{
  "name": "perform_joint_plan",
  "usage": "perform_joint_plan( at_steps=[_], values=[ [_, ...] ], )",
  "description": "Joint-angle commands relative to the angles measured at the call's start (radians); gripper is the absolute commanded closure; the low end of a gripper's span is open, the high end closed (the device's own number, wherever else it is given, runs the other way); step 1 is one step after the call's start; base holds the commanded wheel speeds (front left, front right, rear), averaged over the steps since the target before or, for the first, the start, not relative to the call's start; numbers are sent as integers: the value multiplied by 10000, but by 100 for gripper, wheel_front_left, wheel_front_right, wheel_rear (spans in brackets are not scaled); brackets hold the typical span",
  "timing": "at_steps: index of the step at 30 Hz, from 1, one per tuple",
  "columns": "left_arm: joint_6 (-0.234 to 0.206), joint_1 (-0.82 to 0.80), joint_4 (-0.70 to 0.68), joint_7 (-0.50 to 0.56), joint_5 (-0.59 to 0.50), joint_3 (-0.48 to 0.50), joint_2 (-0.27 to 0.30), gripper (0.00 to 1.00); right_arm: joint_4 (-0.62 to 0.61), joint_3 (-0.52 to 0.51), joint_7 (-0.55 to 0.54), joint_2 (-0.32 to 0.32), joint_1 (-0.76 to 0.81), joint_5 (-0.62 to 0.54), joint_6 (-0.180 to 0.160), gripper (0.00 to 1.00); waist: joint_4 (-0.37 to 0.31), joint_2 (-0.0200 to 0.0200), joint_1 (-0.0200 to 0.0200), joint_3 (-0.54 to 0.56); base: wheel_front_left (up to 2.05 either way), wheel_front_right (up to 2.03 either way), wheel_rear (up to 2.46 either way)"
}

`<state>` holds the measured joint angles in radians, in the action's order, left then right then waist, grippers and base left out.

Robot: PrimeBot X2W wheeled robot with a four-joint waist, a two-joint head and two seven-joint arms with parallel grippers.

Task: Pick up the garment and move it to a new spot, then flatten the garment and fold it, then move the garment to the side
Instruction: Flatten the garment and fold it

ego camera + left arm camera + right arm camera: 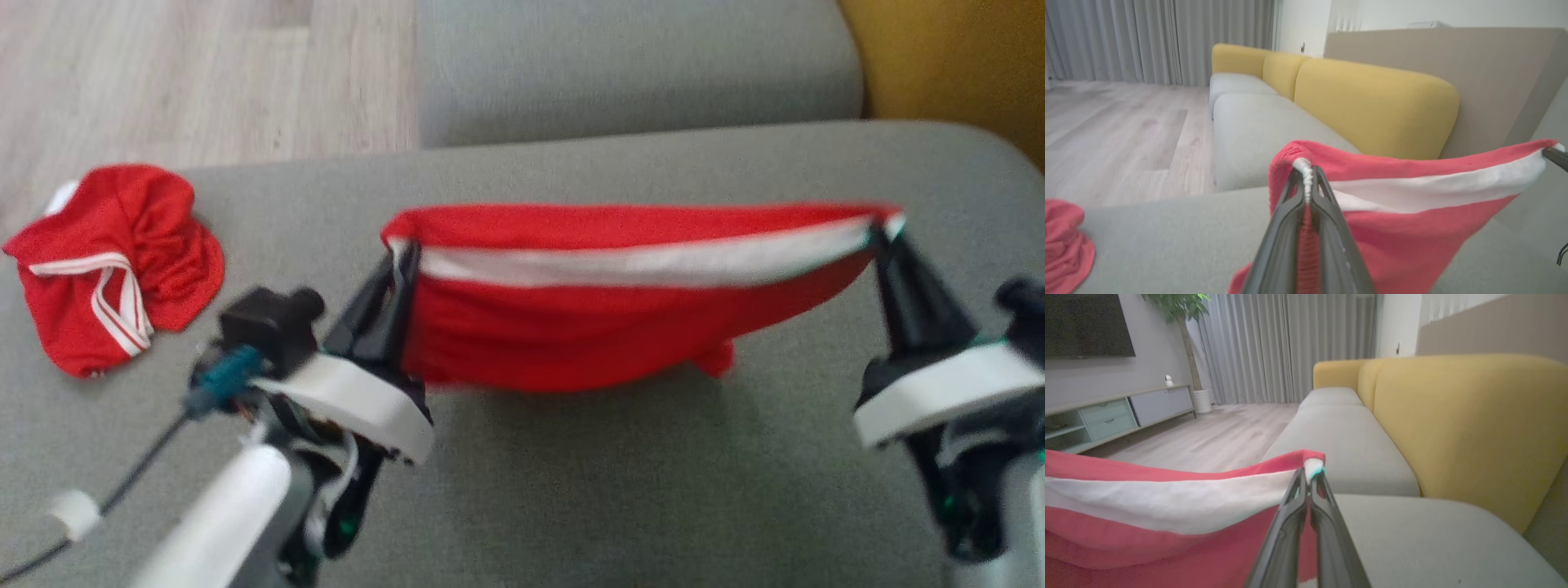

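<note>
Garment [604,335]: red mesh-knit, white band, sagging crescent above grey woven cushion [620,490].

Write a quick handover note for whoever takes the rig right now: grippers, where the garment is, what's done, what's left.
Left gripper: shut on the red garment's white-banded edge, one end.
Right gripper: shut on the other end.
Garment hangs stretched between them over the grey cushion; a crumpled red garment lies at its far left.
Done: pickup. Left: set down, flatten, fold, move aside.
</note>
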<state>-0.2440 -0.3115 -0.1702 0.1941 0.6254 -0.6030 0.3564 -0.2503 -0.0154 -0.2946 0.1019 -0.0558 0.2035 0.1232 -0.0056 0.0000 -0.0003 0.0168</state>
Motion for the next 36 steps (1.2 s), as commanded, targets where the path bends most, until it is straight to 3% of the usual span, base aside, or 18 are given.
perform_joint_plan(
  at_steps=[1, 6, 11, 18, 27, 30, 36],
  values=[
    [-38, -845, -515, 34, 18, 617, 277, 100, -586, 118, -91, 157, -737, 23, 75, 100, 11, 0, 3, 298, 0, 0, 0],
    [107, -1883, -1239, 380, 232, 1133, 481, 100, -1539, -133, -542, 241, -1452, -103, 75, 100, 16, 0, 3, 432, 0, 0, 0],
    [281, -2906, -1159, 554, 541, 1486, 349, 100, -1516, -299, -834, 289, -2217, -316, 75, 100, -45, 0, 3, 117, 0, 0, 0],
    [870, -4627, 613, 33, 613, 1614, -221, 100, 428, 126, -600, 363, -4468, -532, 75, 100, -411, 0, 3, -1212, 0, 0, 0],
    [1696, -7249, 3104, -1989, 235, 2022, -1023, 100, 2830, -201, 1329, -169, -8136, -1456, 75, 100, -877, 0, 3, -2880, 0, 0, 0],
    [1831, -7036, 3608, -2412, 572, 2119, -1376, 100, 3329, -93, 1802, -321, -8065, -1501, 75, 100, -932, 0, 3, -3154, 0, 0, 0],
    [2138, -5504, 4511, -3105, 809, 1782, -1697, 100, 4248, 165, 2370, -439, -6499, -1371, 75, 100, -921, 0, 3, -3341, 0, 0, 0]
  ],
)
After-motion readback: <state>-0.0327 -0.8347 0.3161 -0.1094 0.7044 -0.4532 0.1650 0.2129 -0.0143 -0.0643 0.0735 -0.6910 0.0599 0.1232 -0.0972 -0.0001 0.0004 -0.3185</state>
